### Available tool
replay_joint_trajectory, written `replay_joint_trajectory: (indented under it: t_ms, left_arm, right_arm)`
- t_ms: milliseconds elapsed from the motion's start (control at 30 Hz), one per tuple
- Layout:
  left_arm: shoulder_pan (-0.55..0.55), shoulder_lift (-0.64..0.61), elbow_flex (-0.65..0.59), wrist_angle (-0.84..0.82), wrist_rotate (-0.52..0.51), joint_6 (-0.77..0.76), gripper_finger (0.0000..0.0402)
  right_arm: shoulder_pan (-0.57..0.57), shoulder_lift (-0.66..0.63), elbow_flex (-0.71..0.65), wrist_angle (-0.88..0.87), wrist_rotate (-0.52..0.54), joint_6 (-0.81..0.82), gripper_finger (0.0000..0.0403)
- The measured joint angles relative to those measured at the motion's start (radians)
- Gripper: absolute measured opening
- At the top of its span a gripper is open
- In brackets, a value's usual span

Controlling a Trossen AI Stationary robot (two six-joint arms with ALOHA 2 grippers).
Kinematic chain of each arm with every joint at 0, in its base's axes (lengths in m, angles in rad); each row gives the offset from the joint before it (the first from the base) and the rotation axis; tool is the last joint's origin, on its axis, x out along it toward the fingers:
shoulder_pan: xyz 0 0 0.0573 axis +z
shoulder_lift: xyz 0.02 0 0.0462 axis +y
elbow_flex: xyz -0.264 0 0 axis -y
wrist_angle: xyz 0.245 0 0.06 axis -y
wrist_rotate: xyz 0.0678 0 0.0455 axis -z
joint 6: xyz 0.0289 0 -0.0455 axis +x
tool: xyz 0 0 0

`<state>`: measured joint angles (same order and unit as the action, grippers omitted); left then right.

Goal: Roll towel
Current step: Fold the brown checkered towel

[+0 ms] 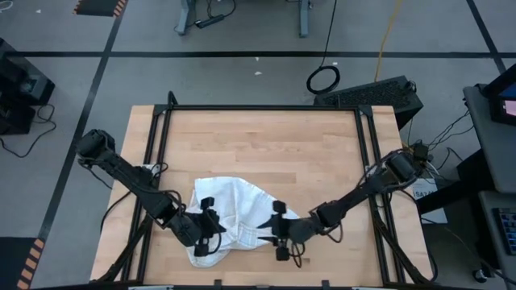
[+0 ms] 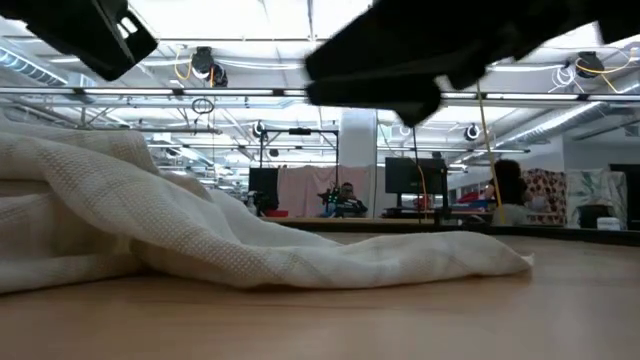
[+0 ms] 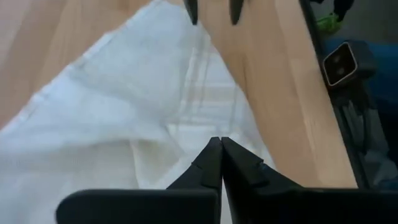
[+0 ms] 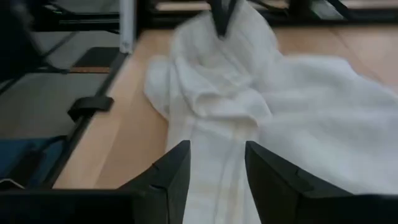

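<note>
Left gripper (image 3: 219, 144) pressed together over towel (image 1: 230, 211); right gripper (image 4: 217, 163) spread astride its edge. Advice: pinch hem evenly, roll tight and straight.

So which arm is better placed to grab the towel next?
Probably the right: the right gripper is open, straddling a towel fold. The left gripper is shut above the cloth and would need to open first.

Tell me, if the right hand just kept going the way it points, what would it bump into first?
Most likely the thin white wrinkly cloth towel. The right hand is open with the towel's bunched folds directly ahead of its fingers. Beyond that lies the left hand, though depth is hard to judge.
</note>
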<state>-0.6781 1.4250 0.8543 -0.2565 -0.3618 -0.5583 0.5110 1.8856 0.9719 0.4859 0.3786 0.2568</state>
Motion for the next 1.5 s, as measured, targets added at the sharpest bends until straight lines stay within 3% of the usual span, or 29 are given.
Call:
replay_joint_trajectory:
  t_ms: [167, 400, 533, 667, 833, 1033, 1167, 1300, 1500]
  left_arm:
    - [-0.01, 0.0, 0.0, -0.089, -0.006, -0.096, 0.0032]
    - [-0.011, 0.0, 0.0, -0.282, -0.01, -0.232, 0.0036]
    - [-0.013, 0.0, 0.0, -0.403, -0.011, -0.295, 0.0036]
    - [-0.013, 0.0, 0.0, -0.477, 0.037, -0.324, 0.0036]
    - [-0.025, 0.0, 0.0, -0.476, 0.118, -0.379, 0.0042]
    - [-0.036, 0.019, -0.001, -0.422, 0.002, -0.405, 0.0096]
    - [-0.034, 0.082, -0.001, -0.404, -0.004, -0.405, 0.0116]
    - [-0.035, 0.172, -0.001, -0.393, 0.031, -0.405, 0.0095]
    - [-0.018, 0.216, 0.012, -0.384, 0.002, -0.376, 0.0011]
  right_arm:
    - [-0.073, 0.102, 0.139, 0.007, -0.117, -0.012, 0.0144]
    - [-0.113, 0.287, 0.412, -0.253, -0.236, 0.01, 0.0144]
    - [-0.119, 0.369, 0.515, -0.307, -0.304, 0.011, 0.0141]
    - [-0.119, 0.398, 0.535, -0.324, -0.379, 0.019, 0.013]
    - [-0.103, 0.391, 0.54, -0.36, -0.328, -0.005, 0.0118]
    - [-0.104, 0.392, 0.539, -0.412, -0.325, -0.014, 0.0111]
    - [-0.103, 0.348, 0.538, -0.523, -0.322, -0.025, 0.0111]
    - [-0.096, 0.273, 0.538, -0.67, -0.3, -0.081, 0.0111]
    - [-0.077, 0.195, 0.538, -0.833, -0.274, -0.144, 0.0111]
